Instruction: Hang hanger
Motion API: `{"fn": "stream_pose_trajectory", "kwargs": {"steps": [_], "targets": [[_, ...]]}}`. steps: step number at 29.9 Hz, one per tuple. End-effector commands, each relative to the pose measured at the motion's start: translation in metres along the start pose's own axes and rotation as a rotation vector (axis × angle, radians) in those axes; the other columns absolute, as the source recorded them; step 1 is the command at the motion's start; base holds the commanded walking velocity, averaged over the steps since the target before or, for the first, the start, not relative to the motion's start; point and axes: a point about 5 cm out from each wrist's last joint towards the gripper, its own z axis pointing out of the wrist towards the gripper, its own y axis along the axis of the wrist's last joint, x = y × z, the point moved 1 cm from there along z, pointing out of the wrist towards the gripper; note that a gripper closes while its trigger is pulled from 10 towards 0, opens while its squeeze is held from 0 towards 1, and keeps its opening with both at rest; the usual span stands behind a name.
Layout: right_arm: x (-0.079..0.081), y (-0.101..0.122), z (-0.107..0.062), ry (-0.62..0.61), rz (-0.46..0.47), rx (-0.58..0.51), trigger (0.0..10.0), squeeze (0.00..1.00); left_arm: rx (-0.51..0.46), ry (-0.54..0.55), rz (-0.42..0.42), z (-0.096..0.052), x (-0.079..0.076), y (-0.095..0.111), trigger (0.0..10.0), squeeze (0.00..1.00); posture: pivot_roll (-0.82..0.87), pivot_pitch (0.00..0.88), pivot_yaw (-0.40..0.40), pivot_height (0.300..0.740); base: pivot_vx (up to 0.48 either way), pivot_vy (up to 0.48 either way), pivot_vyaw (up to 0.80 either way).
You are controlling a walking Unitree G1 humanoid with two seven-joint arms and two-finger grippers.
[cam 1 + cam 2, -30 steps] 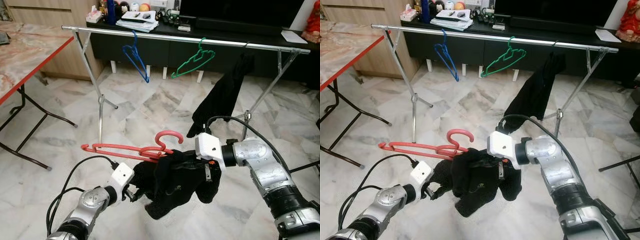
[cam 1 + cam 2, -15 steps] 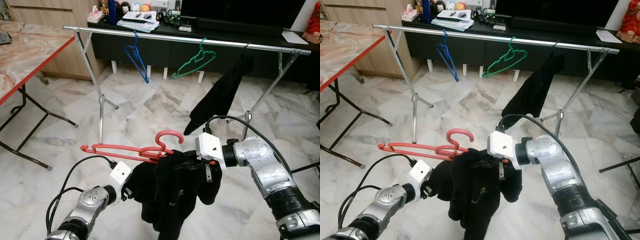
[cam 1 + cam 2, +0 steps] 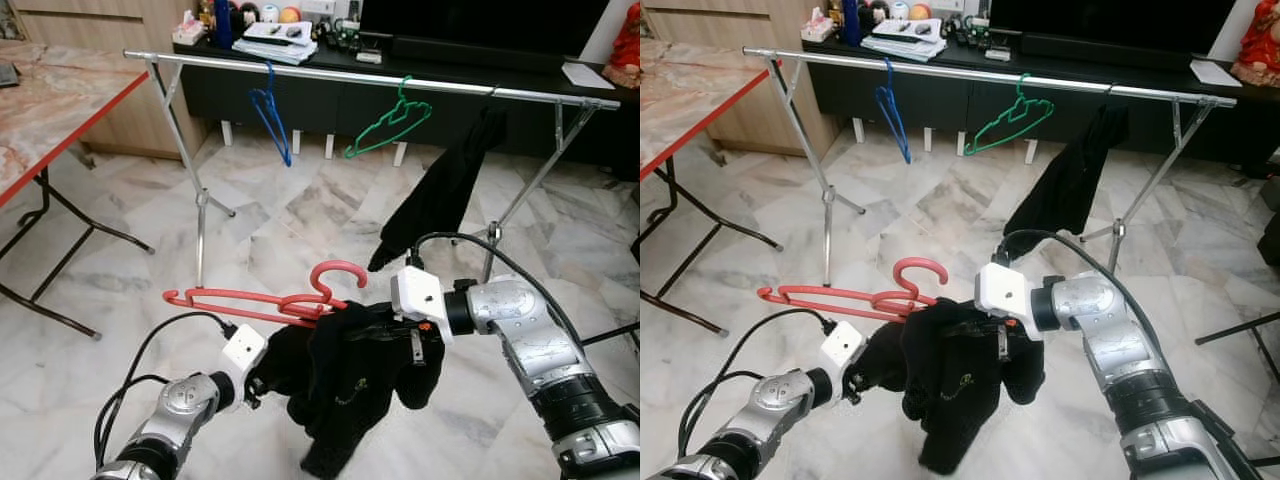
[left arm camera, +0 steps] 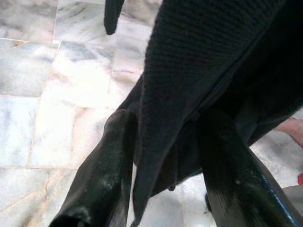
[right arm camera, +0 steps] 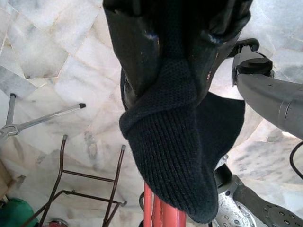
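A red hanger point(image 3: 250, 300) is held level above the floor, with a black knit garment point(image 3: 350, 385) draped over its right half. My right gripper point(image 5: 177, 61) is shut on the cloth-covered part of the hanger point(image 5: 161, 213). My left gripper point(image 4: 170, 123) is open around a fold of the same garment point(image 4: 189, 61), low at its left side point(image 3: 262, 375). Beyond stands a silver clothes rail point(image 3: 330, 75) with a blue hanger point(image 3: 272, 120), a green hanger point(image 3: 390, 125) and another black garment point(image 3: 440, 195) hanging from it.
A red-edged marble-top folding table point(image 3: 60, 100) stands at the left. Behind the rail is a dark TV cabinet point(image 3: 320, 105) with small items on top. The rack's splayed legs point(image 3: 202, 210) rest on the marble floor.
The black garment has unfolded and now hangs lower beneath the hanger than a second ago. The blue hanger on the rail has swung. Both arms stay nearly where they were.
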Motion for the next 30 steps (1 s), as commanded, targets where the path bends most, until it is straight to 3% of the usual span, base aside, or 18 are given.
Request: {"fn": "stream_pose_trajectory", "kwargs": {"steps": [1,30], "targets": [[-0.003,0.01,-0.003,-0.015,-0.04,-0.028,0.0,0.0,0.009,-0.005,-0.016,-0.001,-0.002,-0.005,0.0,0.0,-0.09,0.124,-0.054,0.74,0.0,0.0,0.0],[-0.008,-0.008,-0.007,-0.094,0.031,0.001,0.0,0.0,0.017,-0.004,-0.003,-0.004,-0.004,-0.01,0.0,0.0,-0.08,0.129,-0.051,0.74,0.0,0.0,0.0]]}}
